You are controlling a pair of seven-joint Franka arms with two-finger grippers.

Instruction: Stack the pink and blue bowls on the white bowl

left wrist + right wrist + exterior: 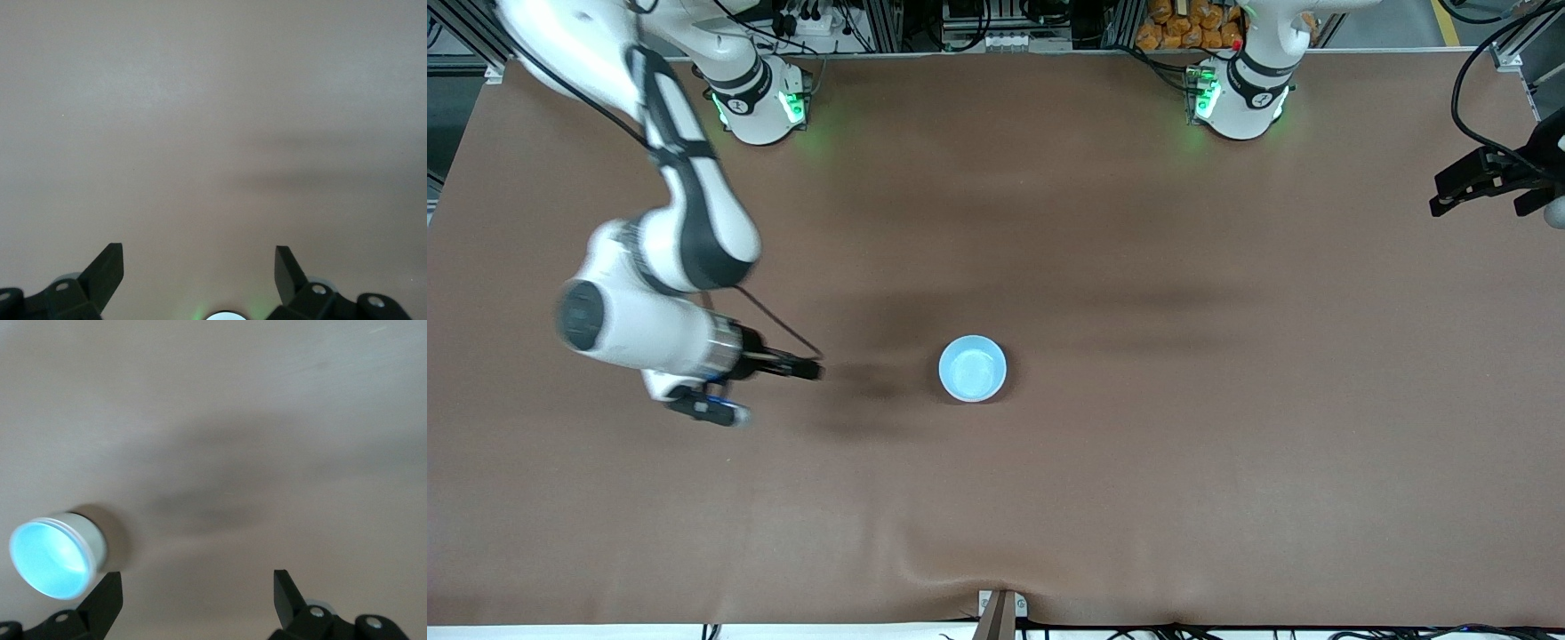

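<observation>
Blue bowl point(972, 368) tops the stack mid-worktop, a white rim under it in the right wrist view; glossy, light, slippery, so you'd pinch its rim. Right claw point(811, 367) at its 9 o'clock and left claw point(1440, 203) both gape empty.

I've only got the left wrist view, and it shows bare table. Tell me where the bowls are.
Observer: The blue bowl sits upright mid-table. It is the only bowl top showing in the front view.
Operator: Check what's under it.
Observer: The right wrist view shows a pale wall below the blue rim. I cannot tell whether it is pink or white.
Operator: Report the right gripper.
Observer: The right gripper is open and empty, over the table beside the bowl, toward the right arm's end.
</observation>
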